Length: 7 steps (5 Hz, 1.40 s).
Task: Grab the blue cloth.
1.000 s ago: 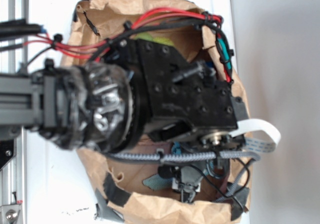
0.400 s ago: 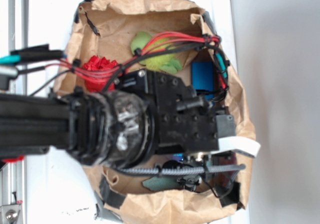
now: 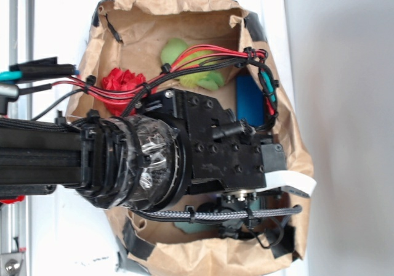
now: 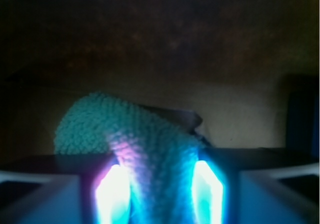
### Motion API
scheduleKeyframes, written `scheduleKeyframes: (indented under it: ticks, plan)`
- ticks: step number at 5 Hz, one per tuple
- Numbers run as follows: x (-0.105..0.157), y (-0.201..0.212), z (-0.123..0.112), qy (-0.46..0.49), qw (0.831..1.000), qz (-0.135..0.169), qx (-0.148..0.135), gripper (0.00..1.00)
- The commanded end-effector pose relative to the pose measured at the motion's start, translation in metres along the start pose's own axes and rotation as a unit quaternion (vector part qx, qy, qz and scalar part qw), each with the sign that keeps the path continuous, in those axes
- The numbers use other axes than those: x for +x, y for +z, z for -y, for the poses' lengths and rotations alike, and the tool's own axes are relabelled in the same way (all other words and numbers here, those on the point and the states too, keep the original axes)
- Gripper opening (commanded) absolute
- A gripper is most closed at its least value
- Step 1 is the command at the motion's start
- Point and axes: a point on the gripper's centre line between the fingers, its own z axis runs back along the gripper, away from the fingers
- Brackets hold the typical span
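Note:
The blue cloth, a teal terry strip, rises in a bunched fold between my two lit fingers in the wrist view. It fills the gap and touches both of them. My gripper is shut on it. From the exterior view only a teal corner of the cloth shows on the floor of the paper bag, under my black wrist. The gripper points down into the bag's near end, and its fingers are mostly hidden by cables.
The brown paper bag walls in the whole work area. Inside it lie a deep-blue block, a lime-green plush toy and a red crinkled object. Red and black cables loop over the arm.
The arm has swung off the bag's middle and dropped lower toward its near end, uncovering the plush toy, the red object and the blue block. The cloth corner stays in place.

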Motion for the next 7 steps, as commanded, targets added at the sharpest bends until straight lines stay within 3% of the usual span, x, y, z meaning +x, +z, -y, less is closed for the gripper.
scheduleKeyframes:
  ticks: [1, 3, 4, 6, 7]
  plan:
    - [0.014, 0.067, -0.021, 0.012, 0.999, 0.046, 0.002, 0.00]
    - [0.033, 0.147, -0.062, 0.084, 0.995, 0.054, 0.010, 0.00]
    - [0.037, 0.170, -0.069, 0.092, 0.994, 0.038, 0.049, 0.00]
    - [0.014, 0.182, -0.042, 0.048, 0.992, 0.021, 0.114, 0.00]
    - [0.000, 0.184, -0.036, 0.027, 0.993, -0.001, 0.116, 0.00]
